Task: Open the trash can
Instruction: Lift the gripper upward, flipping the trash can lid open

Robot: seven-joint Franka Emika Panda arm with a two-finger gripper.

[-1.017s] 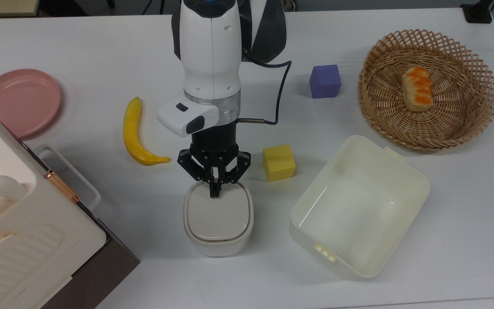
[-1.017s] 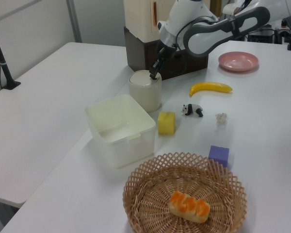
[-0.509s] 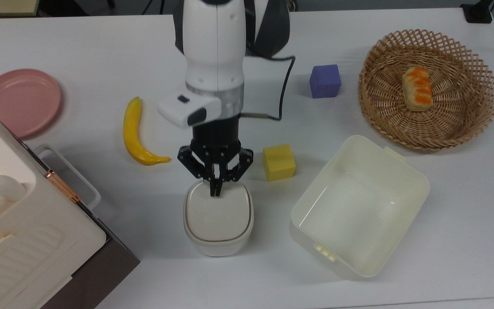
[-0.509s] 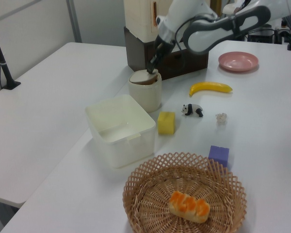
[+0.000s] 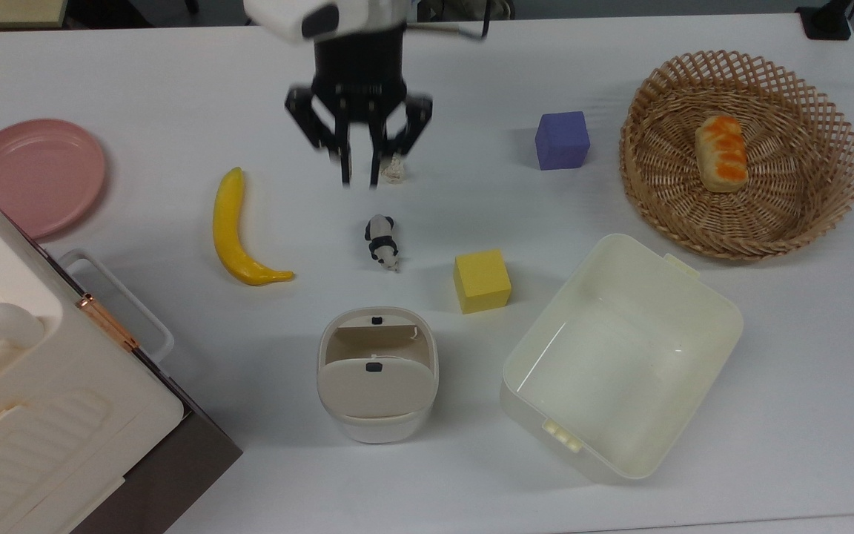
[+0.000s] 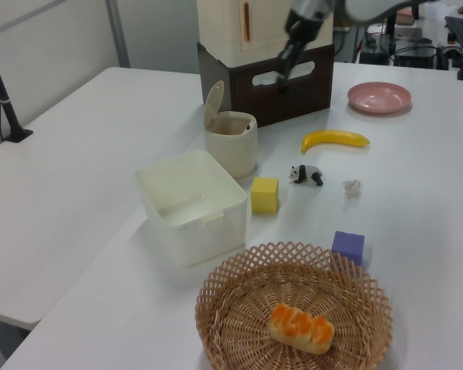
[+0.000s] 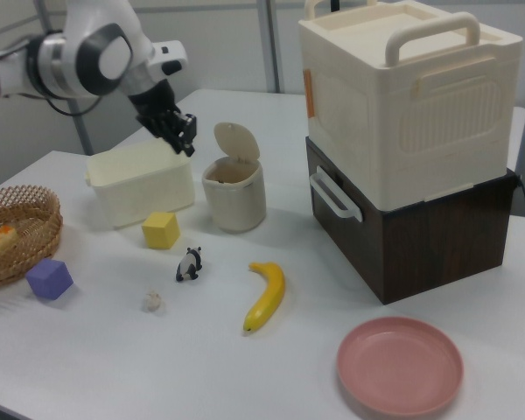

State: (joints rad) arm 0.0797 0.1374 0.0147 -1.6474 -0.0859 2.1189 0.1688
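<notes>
The trash can (image 5: 376, 374) stands on the white desk (image 5: 138, 81) with its beige-grey lid (image 6: 213, 94) flipped up — the inside lies open, and a small dark button (image 5: 376, 320) sits at the rim. In the top view a yellow cube (image 5: 481, 281) is just to its upper right, a cream tub (image 5: 620, 356) lies to its right and a banana (image 5: 236, 231) to its upper left. A toy panda (image 5: 382, 240) lies above the can, apart from it. The gripper (image 5: 358, 178) hangs in the air well above the can in the top view, holding nothing, its fingers a little apart. A purple cube (image 5: 561, 140), a wicker basket (image 5: 812, 200) with a bread piece (image 5: 721, 152), a pink plate (image 5: 32, 174) and a big white case (image 7: 402, 96) stand farther out.
</notes>
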